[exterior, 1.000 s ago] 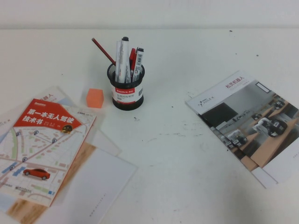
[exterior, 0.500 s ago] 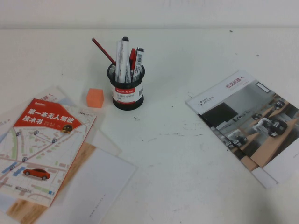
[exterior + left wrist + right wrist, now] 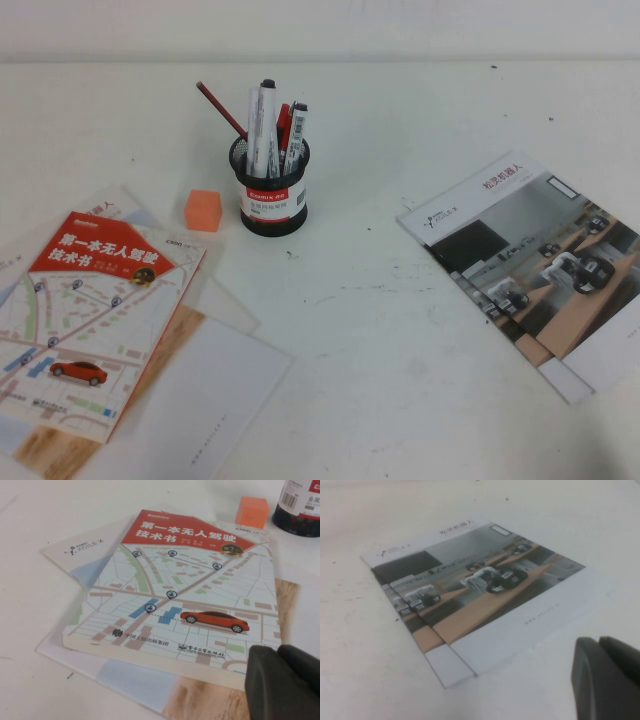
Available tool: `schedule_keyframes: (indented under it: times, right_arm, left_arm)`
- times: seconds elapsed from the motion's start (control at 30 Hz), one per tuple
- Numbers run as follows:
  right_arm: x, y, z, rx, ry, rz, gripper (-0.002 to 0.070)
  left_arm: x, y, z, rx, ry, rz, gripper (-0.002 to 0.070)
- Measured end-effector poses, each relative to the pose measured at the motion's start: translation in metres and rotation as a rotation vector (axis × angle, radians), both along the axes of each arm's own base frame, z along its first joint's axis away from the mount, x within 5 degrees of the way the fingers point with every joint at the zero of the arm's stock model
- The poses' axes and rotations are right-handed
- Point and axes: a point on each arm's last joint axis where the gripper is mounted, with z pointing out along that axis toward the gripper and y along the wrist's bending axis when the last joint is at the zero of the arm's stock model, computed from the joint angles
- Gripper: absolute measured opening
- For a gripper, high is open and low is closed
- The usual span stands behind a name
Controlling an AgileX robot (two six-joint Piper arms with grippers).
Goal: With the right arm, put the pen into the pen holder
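The pen holder, a black mesh cup with a red and white label, stands upright at the back middle of the table. The pen, a thick white marker with a black cap, stands upright inside it beside a slimmer barcode marker, a red pen and a red pencil. The holder's base also shows in the left wrist view. Neither arm shows in the high view. My right gripper is shut and empty, low over the table beside the brochure. My left gripper is shut and empty in front of the map booklet.
An orange cube sits left of the holder. A red map booklet lies on white sheets at the front left. A photo brochure lies at the right, also in the right wrist view.
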Motion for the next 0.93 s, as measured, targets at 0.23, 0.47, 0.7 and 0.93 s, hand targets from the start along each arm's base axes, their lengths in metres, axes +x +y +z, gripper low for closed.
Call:
schedule_keyframes:
  times: [0.23, 0.47, 0.7, 0.93]
  right_arm:
    - [-0.0003, -0.0002, -0.0012, -0.004, 0.014, -0.004, -0.0019]
    - [-0.0003, -0.0002, -0.0012, -0.004, 0.014, -0.004, -0.0019]
    - [-0.0003, -0.0002, -0.0014, -0.005, 0.014, -0.004, -0.0019]
    - [-0.0003, -0.0001, -0.0019, -0.003, 0.016, -0.003, -0.0019]
  left_arm:
    - [0.0000, 0.0000, 0.0000, 0.000, 0.000, 0.000, -0.0001]
    - [0.0000, 0.0000, 0.0000, 0.000, 0.000, 0.000, -0.0001]
    - [0.0000, 0.0000, 0.0000, 0.000, 0.000, 0.000, -0.0001]
    - [0.0000, 0.0000, 0.0000, 0.000, 0.000, 0.000, -0.0001]
